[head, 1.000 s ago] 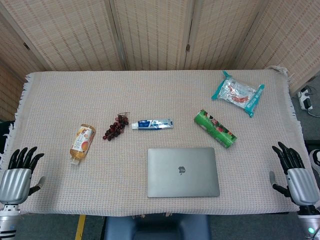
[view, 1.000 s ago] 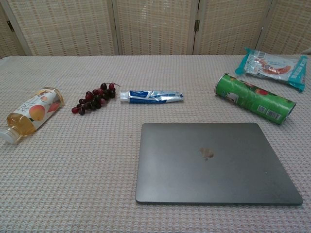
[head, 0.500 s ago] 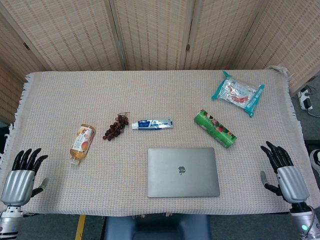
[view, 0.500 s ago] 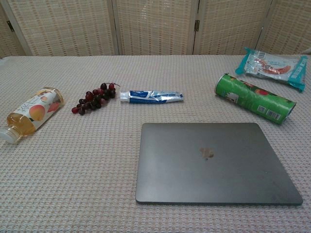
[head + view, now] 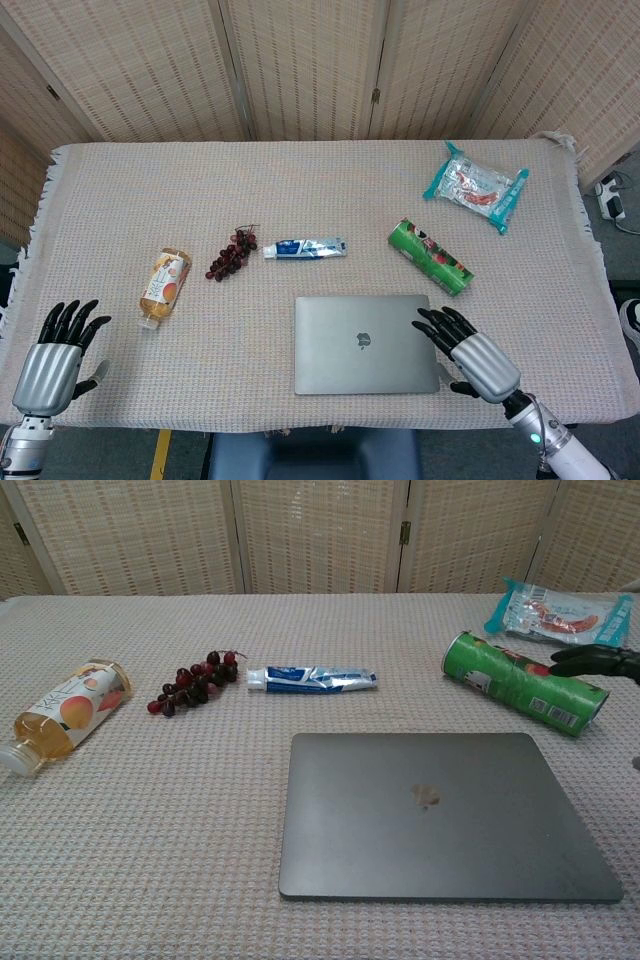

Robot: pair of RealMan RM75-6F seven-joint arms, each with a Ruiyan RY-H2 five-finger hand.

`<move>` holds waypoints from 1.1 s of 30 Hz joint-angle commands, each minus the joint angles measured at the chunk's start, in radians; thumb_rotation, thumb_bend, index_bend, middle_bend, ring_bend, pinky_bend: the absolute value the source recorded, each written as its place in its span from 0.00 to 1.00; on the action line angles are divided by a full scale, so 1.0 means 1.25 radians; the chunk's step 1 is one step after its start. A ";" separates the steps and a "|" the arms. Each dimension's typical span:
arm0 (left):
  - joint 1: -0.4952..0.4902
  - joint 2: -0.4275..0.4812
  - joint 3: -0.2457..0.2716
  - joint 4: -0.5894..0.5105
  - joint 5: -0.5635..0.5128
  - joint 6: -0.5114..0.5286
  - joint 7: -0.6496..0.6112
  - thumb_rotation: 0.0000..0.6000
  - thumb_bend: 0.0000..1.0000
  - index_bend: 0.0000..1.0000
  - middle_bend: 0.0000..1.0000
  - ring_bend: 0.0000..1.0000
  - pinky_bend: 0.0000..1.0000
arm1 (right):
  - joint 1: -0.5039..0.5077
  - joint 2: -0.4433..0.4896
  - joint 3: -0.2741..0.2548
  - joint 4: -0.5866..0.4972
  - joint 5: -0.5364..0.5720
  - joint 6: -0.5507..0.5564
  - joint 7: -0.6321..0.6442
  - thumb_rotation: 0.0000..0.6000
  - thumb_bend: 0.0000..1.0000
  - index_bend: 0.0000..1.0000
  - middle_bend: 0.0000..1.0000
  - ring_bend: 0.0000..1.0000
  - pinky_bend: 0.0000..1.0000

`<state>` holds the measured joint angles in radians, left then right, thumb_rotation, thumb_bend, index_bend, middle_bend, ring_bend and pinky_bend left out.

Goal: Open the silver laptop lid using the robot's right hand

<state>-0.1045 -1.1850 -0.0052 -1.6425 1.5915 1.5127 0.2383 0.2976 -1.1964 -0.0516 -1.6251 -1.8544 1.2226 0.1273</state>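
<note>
Woven straw screens stand behind a bench (image 5: 120,190) covered with a pale knitted cloth. We see the flat silver laptop (image 5: 365,343) lying closed near the bench's front edge, a little right of the middle. Our right hand (image 5: 468,352) is at the laptop's right edge, its dark fingers (image 5: 436,324) spread apart over the lid's right corner, holding nothing. We cannot tell if they touch it. Our left hand (image 5: 55,356) is at the front left corner of the bench, fingers apart, holding nothing too.

We think the lid is stiff, thin and smooth, so it may slip. The best place to lift looks like the thin front edge, away from the hinge. The bottom half is likely light and could rise with the lid.

We count one laptop, one peach juice bottle (image 5: 165,287) lying down, one bunch of dark grapes (image 5: 230,254), one blue and white toothpaste tube (image 5: 305,247), one green chip can (image 5: 431,257) on its side, and one teal snack bag (image 5: 476,186).
</note>
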 commanded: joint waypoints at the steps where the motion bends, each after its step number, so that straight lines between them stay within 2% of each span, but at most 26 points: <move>1: 0.001 0.001 0.002 -0.001 0.005 0.003 -0.003 1.00 0.34 0.27 0.13 0.05 0.00 | 0.063 -0.031 -0.008 -0.025 -0.020 -0.093 -0.075 1.00 0.54 0.00 0.00 0.04 0.00; 5: 0.003 -0.001 0.008 0.003 0.016 0.005 -0.009 1.00 0.34 0.27 0.13 0.05 0.00 | 0.099 -0.087 -0.001 -0.015 0.006 -0.164 -0.128 1.00 0.47 0.00 0.00 0.01 0.00; 11: 0.005 -0.004 0.010 0.011 0.018 0.005 -0.018 1.00 0.34 0.27 0.13 0.05 0.00 | 0.125 -0.160 -0.002 0.015 0.025 -0.196 -0.156 1.00 0.39 0.00 0.00 0.00 0.00; 18: 0.001 -0.008 0.010 0.014 0.021 0.001 -0.024 1.00 0.34 0.27 0.13 0.05 0.00 | 0.151 -0.221 -0.014 0.054 0.039 -0.226 -0.179 1.00 0.38 0.00 0.00 0.00 0.00; 33: 0.003 -0.013 0.010 0.032 0.011 -0.003 -0.046 1.00 0.34 0.27 0.13 0.05 0.00 | 0.179 -0.282 -0.024 0.096 0.079 -0.244 -0.228 1.00 0.38 0.00 0.00 0.00 0.00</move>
<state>-0.1007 -1.2004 0.0074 -1.6026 1.6062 1.5081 0.1809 0.5195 -1.5452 -0.0815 -1.5081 -1.7574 0.9153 -0.1577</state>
